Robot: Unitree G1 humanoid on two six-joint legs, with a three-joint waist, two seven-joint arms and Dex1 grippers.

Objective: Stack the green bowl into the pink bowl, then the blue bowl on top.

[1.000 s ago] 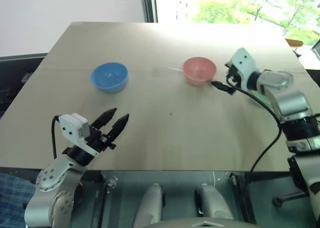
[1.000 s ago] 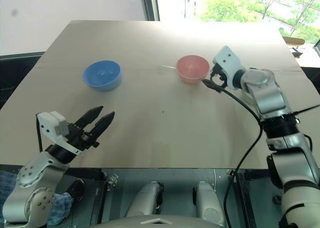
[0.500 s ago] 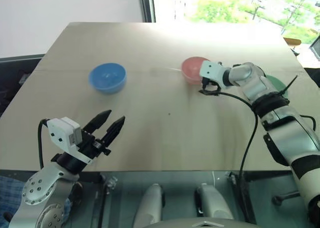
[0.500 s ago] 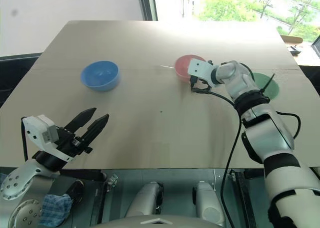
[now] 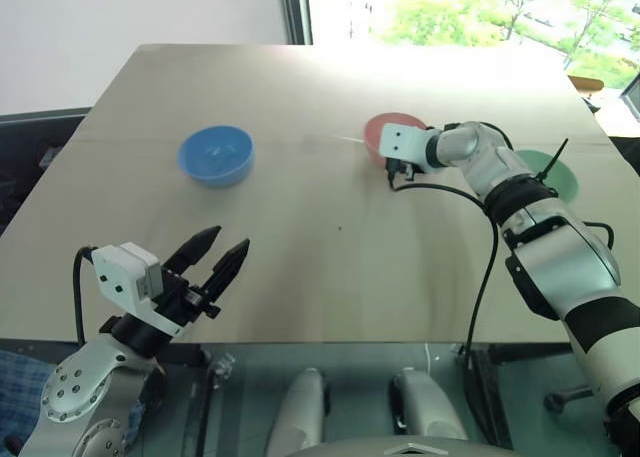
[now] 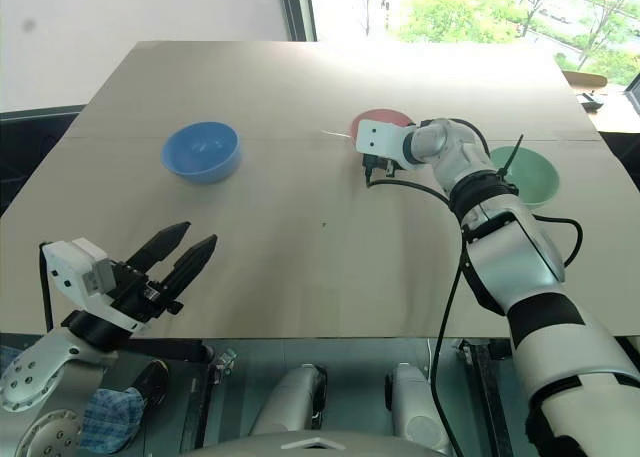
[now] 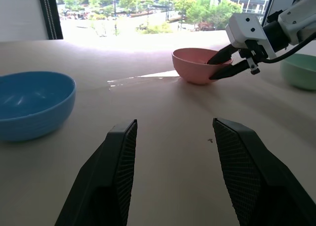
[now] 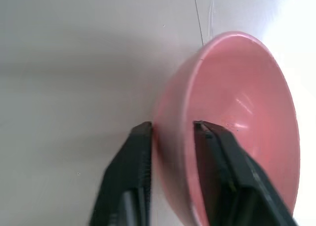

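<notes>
The pink bowl (image 5: pixel 382 128) stands upright at the table's far middle. My right gripper (image 7: pixel 213 70) is closing on the pink bowl's near rim, one finger (image 8: pixel 140 152) outside the wall and the other inside. The green bowl (image 5: pixel 545 170) sits to the right of it, behind my right forearm. The blue bowl (image 5: pixel 215 155) rests alone on the left half of the table. My left gripper (image 5: pixel 229 239) hovers open over the table's front left edge, nothing between its fingers, well short of the blue bowl.
The tan table (image 5: pixel 330 267) is bare between the bowls and its front edge. A black cable (image 5: pixel 485 267) hangs from my right arm down across the table's right side. A window lies beyond the far edge.
My right gripper swung left from beside the pink bowl onto its rim and began closing on it, uncovering the green bowl. My left gripper drew back slightly toward the front edge.
</notes>
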